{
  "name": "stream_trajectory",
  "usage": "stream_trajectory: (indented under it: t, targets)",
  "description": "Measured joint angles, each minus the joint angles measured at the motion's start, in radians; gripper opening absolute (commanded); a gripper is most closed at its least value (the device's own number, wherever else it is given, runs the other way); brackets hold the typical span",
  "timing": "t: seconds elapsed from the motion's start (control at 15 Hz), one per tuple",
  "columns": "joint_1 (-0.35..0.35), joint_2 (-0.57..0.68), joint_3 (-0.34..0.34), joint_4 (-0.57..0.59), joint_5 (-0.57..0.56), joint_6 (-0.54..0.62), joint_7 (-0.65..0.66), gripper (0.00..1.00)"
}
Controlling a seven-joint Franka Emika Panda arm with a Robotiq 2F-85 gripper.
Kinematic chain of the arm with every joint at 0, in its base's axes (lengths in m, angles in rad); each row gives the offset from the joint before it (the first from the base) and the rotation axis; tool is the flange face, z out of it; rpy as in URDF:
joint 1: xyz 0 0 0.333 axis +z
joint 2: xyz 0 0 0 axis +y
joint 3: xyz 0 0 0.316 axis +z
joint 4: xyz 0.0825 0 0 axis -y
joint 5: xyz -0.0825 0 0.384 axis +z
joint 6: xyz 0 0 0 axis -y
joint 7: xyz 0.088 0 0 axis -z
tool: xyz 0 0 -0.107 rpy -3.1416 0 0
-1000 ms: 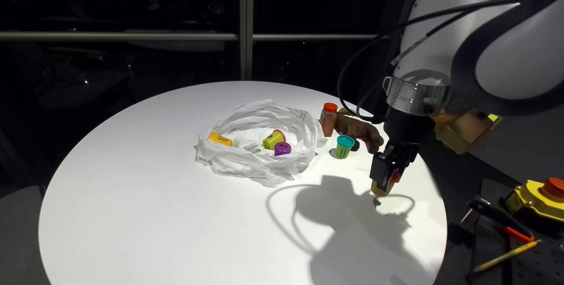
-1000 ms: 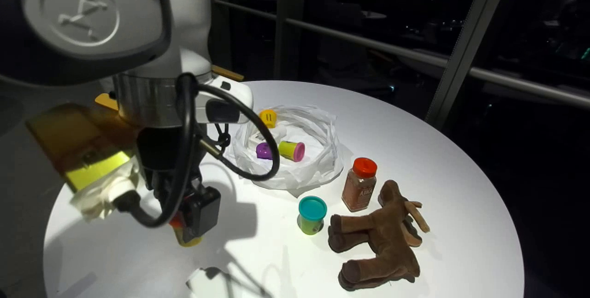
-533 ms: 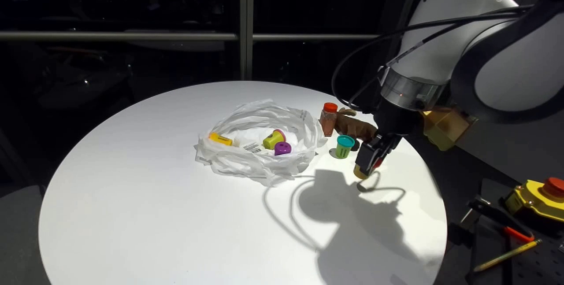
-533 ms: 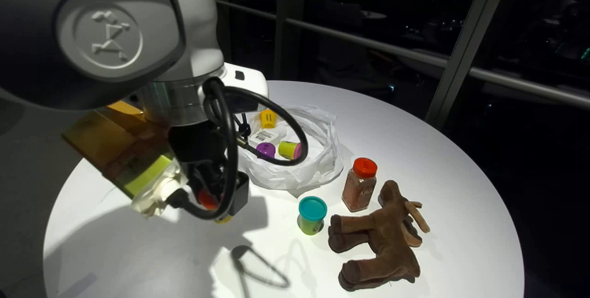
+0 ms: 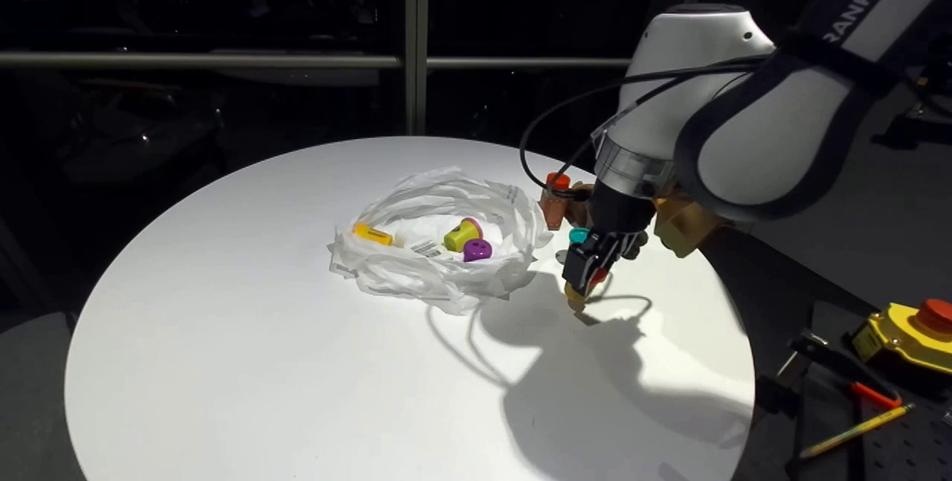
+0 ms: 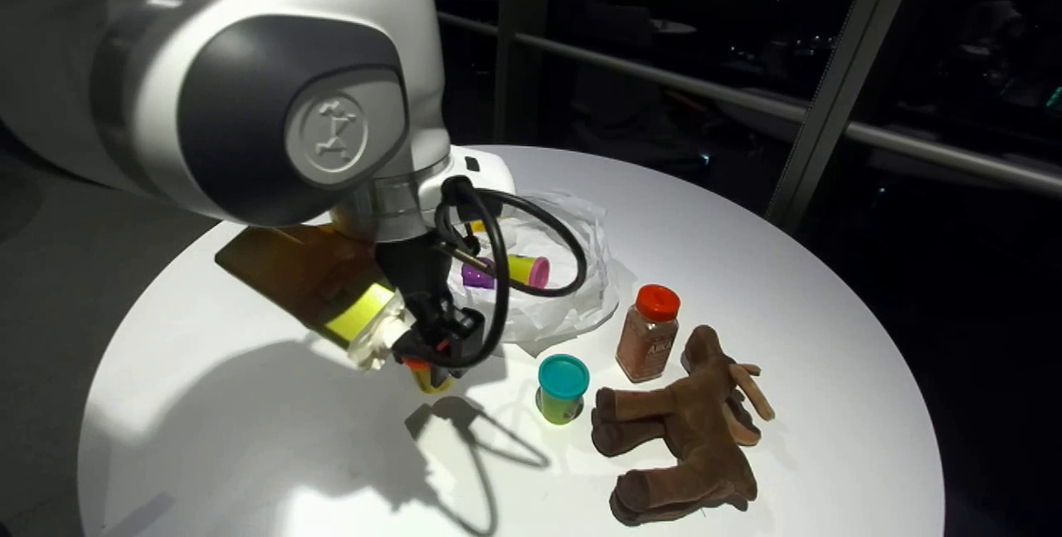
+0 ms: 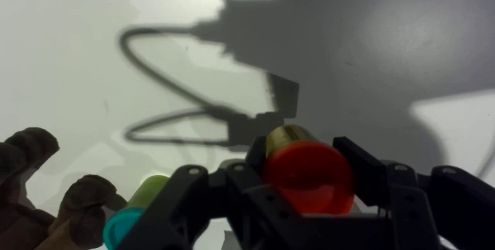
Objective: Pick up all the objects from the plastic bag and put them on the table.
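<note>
My gripper (image 7: 299, 146) is shut on a yellow tub with a red lid (image 7: 309, 180). It holds the tub tilted and low over the table; the yellow base also shows in an exterior view (image 5: 574, 292). The white plastic bag (image 5: 416, 286) stands open at mid-table. In it are an orange tub (image 5: 373, 235), a yellow-green tub with a pink lid (image 5: 461, 236), a purple piece (image 5: 477, 250) and a white barcoded item (image 5: 427, 249). In an exterior view, the arm and cable partly cover the bag (image 6: 572, 317). The gripper is outside the bag, beside it.
A green tub with a teal lid (image 6: 562, 388) stands close to my gripper. Beyond it stand a red-capped jar (image 6: 647, 342) and a brown plush animal (image 6: 693, 429). The round white table (image 5: 260, 362) has its edge near the arm. A yellow stop-button box (image 5: 907, 336) is off the table.
My gripper has moved with the red-lidded tub towards the bag and the teal-lidded tub. It now partly hides the teal-lidded tub in an exterior view. The things in the bag have not moved.
</note>
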Motion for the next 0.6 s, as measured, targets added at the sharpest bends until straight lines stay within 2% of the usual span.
stream_trajectory:
  t: [0.07, 0.2, 0.4, 0.6]
  targets:
    - [-0.023, 0.001, -0.001, 0.016, 0.006, -0.011, -0.027, 0.74]
    - [-0.075, -0.005, -0.002, 0.043, 0.017, -0.037, -0.082, 0.78]
    - [-0.14, -0.029, 0.009, 0.075, 0.047, -0.096, -0.166, 0.98]
    - [-0.18, -0.077, 0.04, 0.083, 0.091, -0.176, -0.246, 1.0]
